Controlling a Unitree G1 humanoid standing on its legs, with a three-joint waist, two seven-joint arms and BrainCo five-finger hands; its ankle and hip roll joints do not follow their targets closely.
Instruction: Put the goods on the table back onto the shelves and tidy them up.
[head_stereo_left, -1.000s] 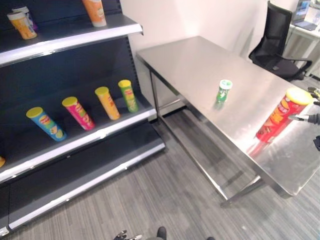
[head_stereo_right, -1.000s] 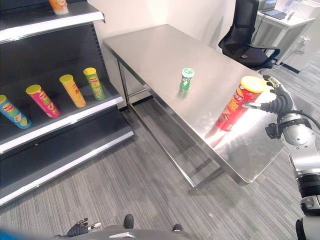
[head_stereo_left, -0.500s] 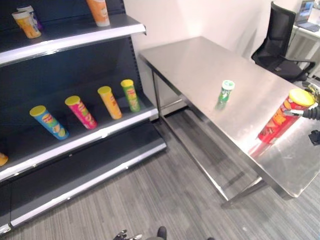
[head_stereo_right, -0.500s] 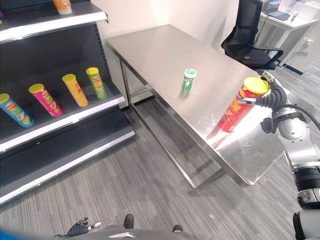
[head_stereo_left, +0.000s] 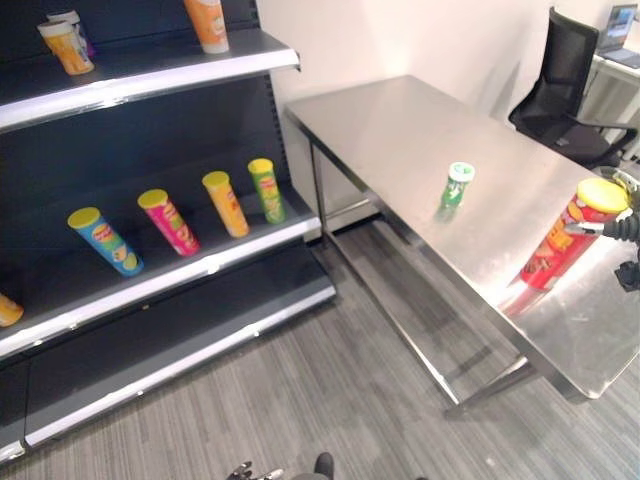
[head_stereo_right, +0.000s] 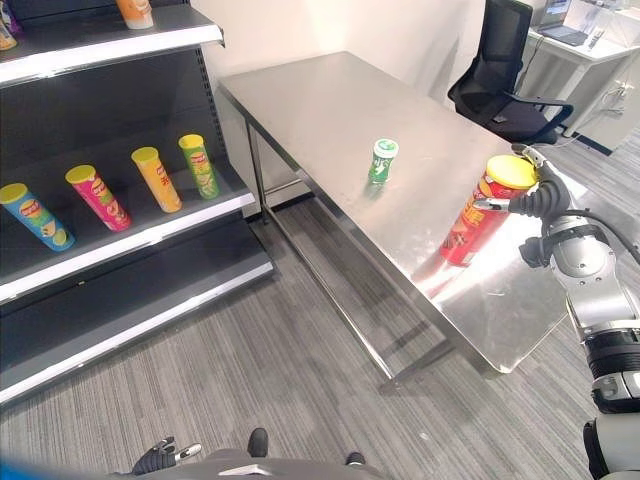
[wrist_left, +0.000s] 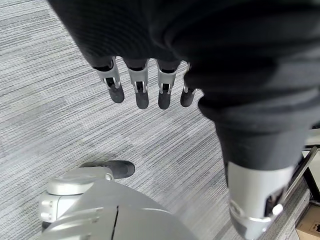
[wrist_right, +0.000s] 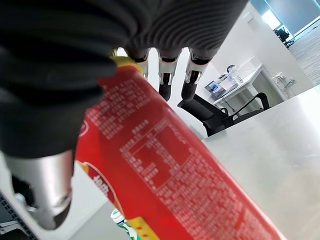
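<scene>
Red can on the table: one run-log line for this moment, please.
right hand: open beside red can, no grasp | red can: upright on table | green can: on table | left hand: open, idle

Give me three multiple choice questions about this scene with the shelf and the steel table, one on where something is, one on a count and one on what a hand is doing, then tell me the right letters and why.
1. Where does the small green can stand?
A. on the steel table
B. on the top shelf
C. on the floor

2. How many tubes stand in a row on the middle shelf, from the blue tube to the green tube?
A. two
B. four
C. six

3. What is the right hand doing?
A. resting flat on the table
B. holding the green can
C. reaching around the top of the red tube

Answers:
1 A, the can stands upright near the table's middle.
2 B, blue, pink, orange and green tubes stand side by side.
3 C, fingers and thumb flank the tube near its yellow lid; the right wrist view shows straight fingers, not yet curled round it.
</scene>
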